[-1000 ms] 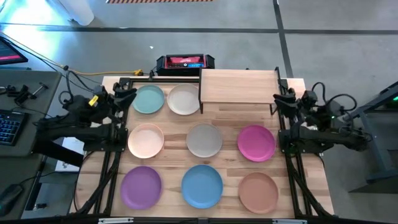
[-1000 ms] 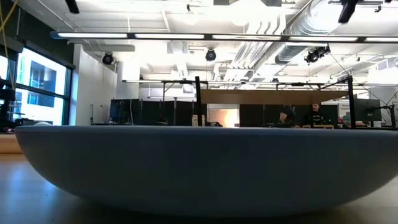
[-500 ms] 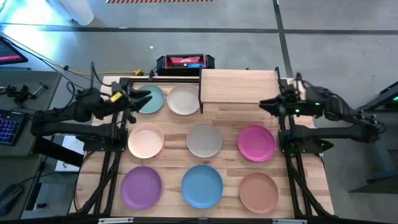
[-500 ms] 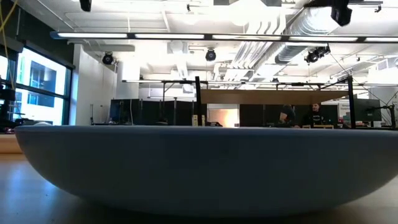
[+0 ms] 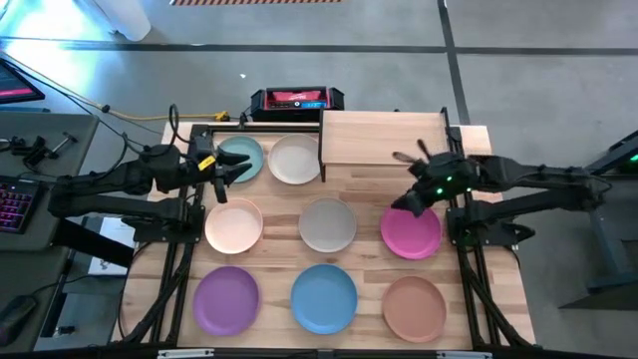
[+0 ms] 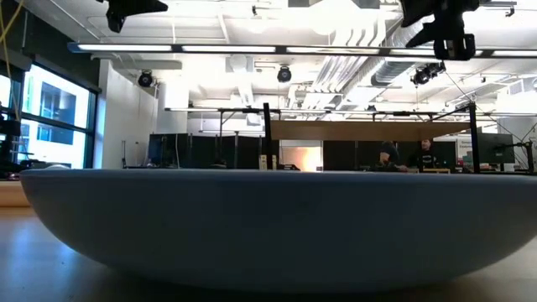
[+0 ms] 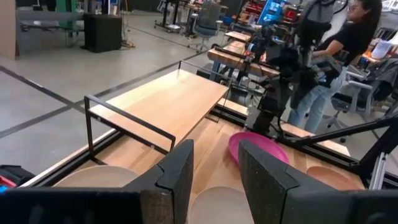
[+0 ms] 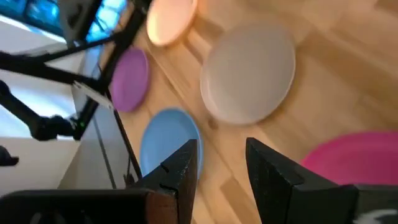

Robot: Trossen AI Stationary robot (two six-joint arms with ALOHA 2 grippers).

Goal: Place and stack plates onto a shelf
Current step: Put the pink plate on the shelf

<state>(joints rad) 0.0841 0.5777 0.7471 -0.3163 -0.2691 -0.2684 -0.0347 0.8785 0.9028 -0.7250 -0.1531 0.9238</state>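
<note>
So, high view: eight plates lie flat on the bench (image 5: 498, 261), none on the shelf (image 5: 382, 138) at the back. Left end effector (image 5: 231, 170) hangs over the teal plate (image 5: 242, 160), right end effector (image 5: 409, 199) over the magenta plate (image 5: 413, 231)'s edge.

Low view: blue plate (image 6: 268, 226) fills the front.

Wrist views: both end effectors w/ fingers apart, holding nothing.
</note>
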